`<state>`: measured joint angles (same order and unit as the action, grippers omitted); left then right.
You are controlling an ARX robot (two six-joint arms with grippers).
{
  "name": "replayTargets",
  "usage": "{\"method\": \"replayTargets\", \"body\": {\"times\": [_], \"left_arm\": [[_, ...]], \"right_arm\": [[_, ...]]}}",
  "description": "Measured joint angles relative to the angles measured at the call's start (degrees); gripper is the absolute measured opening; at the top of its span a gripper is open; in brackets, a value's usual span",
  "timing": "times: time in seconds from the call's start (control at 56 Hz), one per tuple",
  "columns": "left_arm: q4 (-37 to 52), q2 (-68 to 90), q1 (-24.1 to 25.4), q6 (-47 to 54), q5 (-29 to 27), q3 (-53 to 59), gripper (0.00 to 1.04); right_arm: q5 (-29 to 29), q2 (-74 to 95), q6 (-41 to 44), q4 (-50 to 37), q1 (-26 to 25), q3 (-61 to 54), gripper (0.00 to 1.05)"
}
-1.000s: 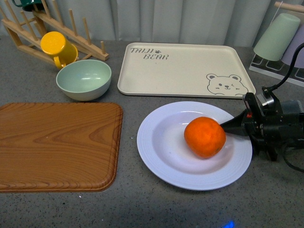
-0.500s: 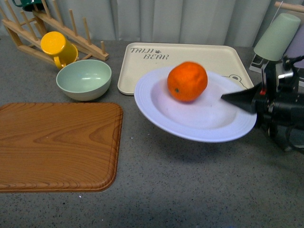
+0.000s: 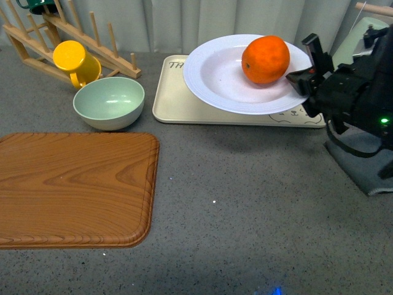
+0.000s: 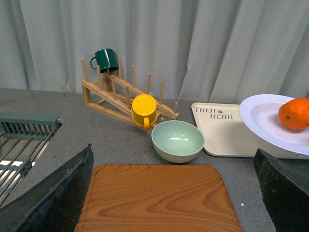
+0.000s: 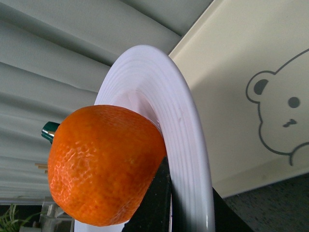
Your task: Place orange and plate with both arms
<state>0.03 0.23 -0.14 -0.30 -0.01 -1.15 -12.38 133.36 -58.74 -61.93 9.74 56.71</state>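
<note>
Front view shows the dimpled bright orange fruit lying inside the large round white deep plate, on the side of its well nearest the right tool. The plate is off the desk, held in the air over the beige rectangular bear tray, and hides much of it. The tray lies at the far edge of the grey speckled desk, toward the far right corner. The right tool is black and bulky, with a small green light on the arm behind it, and is clamped on the plate's ridged rim on the side toward the desk's right edge. Right wrist view shows one black finger inside the rim, close against the orange, and the other under the rim. Just beside the tray, toward the left edge, sits the pale green round bowl. Behind the bowl, the yellow mug hangs on the slatted wooden drying rack at the far left corner. A brown wooden board with rounded corners lies flat on the near left part of the desk. Left wrist view shows the left tool above that board, its two black fingers wide apart, and a dark green mug at the top of the rack.
</note>
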Motion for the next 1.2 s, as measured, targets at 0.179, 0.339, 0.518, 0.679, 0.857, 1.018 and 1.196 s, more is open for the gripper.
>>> {"method": "replayTargets", "body": {"times": [0.179, 0.339, 0.518, 0.679, 0.857, 1.018, 1.196], "left_arm": [[0.0, 0.0, 0.0, 0.0, 0.0, 0.0, 0.98], [0.0, 0.0, 0.0, 0.0, 0.0, 0.0, 0.98], [0.0, 0.0, 0.0, 0.02, 0.0, 0.0, 0.98], [0.0, 0.0, 0.0, 0.02, 0.0, 0.0, 0.98], [0.0, 0.0, 0.0, 0.02, 0.0, 0.0, 0.98], [0.0, 0.0, 0.0, 0.02, 0.0, 0.0, 0.98], [0.0, 0.0, 0.0, 0.02, 0.0, 0.0, 0.98]], "right_arm": [[4.98, 5.57, -3.76, 2.82, 2.75, 6.86, 0.03], [8.7, 10.4, -6.73, 7.52, 3.96, 15.08, 0.03], [11.74, 14.95, -8.74, 14.88, 4.85, 25.2, 0.03], [12.83, 16.39, -8.33, 20.11, 5.18, 29.27, 0.06], [12.26, 16.44, -8.39, 19.76, 5.05, 28.74, 0.34], [12.2, 13.07, -6.78, 17.25, 4.11, 22.4, 0.61], [17.35, 3.04, 3.17, 15.41, 2.95, 11.32, 0.91]]}}
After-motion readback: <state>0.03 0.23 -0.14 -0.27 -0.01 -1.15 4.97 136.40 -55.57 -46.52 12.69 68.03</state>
